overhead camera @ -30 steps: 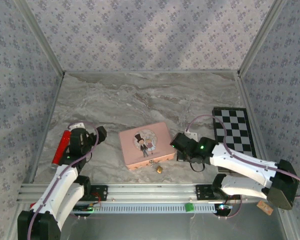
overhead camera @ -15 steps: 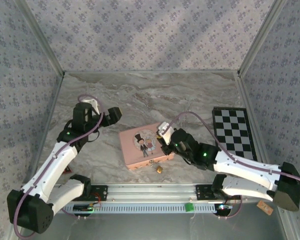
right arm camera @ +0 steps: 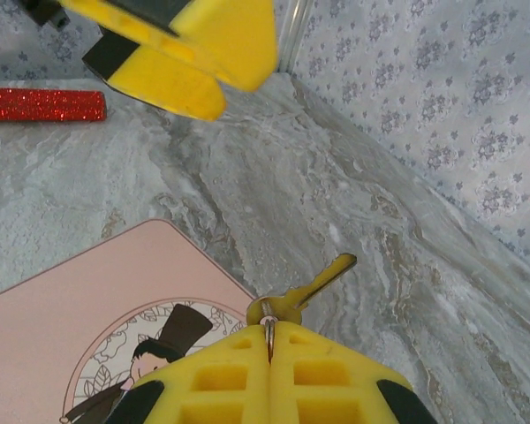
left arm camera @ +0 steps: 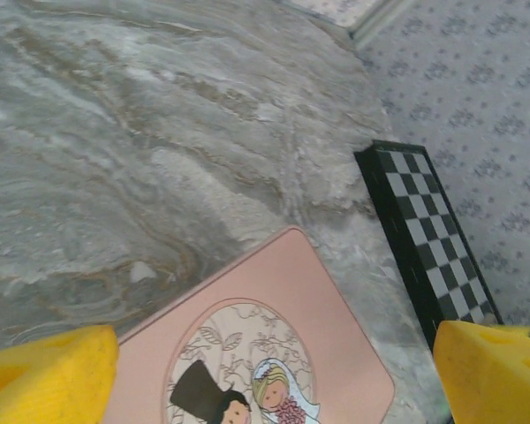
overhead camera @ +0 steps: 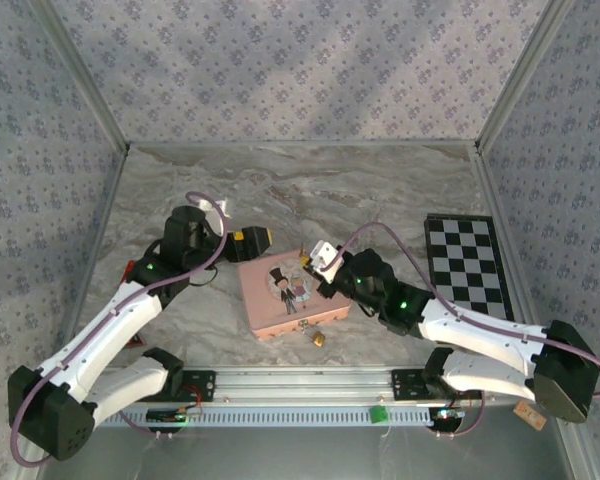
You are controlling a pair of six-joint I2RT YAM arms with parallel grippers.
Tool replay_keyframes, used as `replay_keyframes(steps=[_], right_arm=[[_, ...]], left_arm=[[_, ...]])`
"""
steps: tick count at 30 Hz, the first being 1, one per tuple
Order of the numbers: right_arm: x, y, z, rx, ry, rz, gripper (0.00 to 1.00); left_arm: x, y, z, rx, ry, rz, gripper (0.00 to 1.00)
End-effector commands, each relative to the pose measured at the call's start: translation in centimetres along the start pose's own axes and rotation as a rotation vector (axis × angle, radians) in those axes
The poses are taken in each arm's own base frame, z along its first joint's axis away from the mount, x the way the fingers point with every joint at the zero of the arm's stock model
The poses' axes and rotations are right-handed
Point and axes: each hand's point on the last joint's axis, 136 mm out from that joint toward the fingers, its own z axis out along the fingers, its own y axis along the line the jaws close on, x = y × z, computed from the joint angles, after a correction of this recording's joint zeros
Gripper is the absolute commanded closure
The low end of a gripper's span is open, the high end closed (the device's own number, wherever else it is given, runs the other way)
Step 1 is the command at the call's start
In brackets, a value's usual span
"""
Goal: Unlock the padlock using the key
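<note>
Brass padlock (overhead camera: 319, 339) on table (overhead camera: 280, 195) (key (right arm camera: 314, 287) clamped, tilted)

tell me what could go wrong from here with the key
The right gripper pinches the key only by the ring through its head, so it may twist when pushed in. The padlock sits unheld at the pink tin's near edge and may shift. The open left gripper is close by; the two could collide.

I can't read a word or number anywhere here. The pink tin (overhead camera: 260, 305) has a drawing on its lid of a groom in a top hat and a bride, with no lettering I can make out. The small orange tag (overhead camera: 529, 415) by the front rail is too tiny to tell.
</note>
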Motion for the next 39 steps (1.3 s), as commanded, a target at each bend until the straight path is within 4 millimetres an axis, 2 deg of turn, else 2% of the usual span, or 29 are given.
replay_keyframes(steps=[1, 6, 11, 16, 23, 29, 39], right_arm=[[-1.2, -0.2, 0.5, -0.006, -0.028, -0.023, 1.00], [-1.9, 0.4, 0.9, -0.038, -0.046, -0.018, 1.00], [-2.0, 0.9, 1.2, -0.051, -0.040, -0.030, 1.00], [-2.1, 1.2, 1.2, -0.051, -0.041, -0.037, 1.00], [-2.1, 1.6, 1.6, -0.057, -0.038, -0.038, 1.00], [-2.0, 1.9, 2.1, -0.059, -0.030, -0.039, 1.00], [-2.5, 1.9, 2.4, -0.048, -0.036, -0.045, 1.00]], left_arm=[[-0.3, -3.0, 0.1, 0.122, 0.008, 0.076, 0.13], [0.7, -4.9, 0.7, 0.170, 0.064, 0.136, 0.21], [1.5, -5.9, 1.4, 0.183, 0.109, 0.166, 0.28], [2.5, -4.9, 2.3, 0.123, 0.173, 0.210, 0.34], [2.9, -5.8, 2.7, 0.170, 0.198, 0.214, 0.45], [3.4, -5.7, 2.8, 0.168, 0.210, 0.221, 0.56], [3.8, -5.4, 2.9, 0.155, 0.222, 0.233, 0.67]])
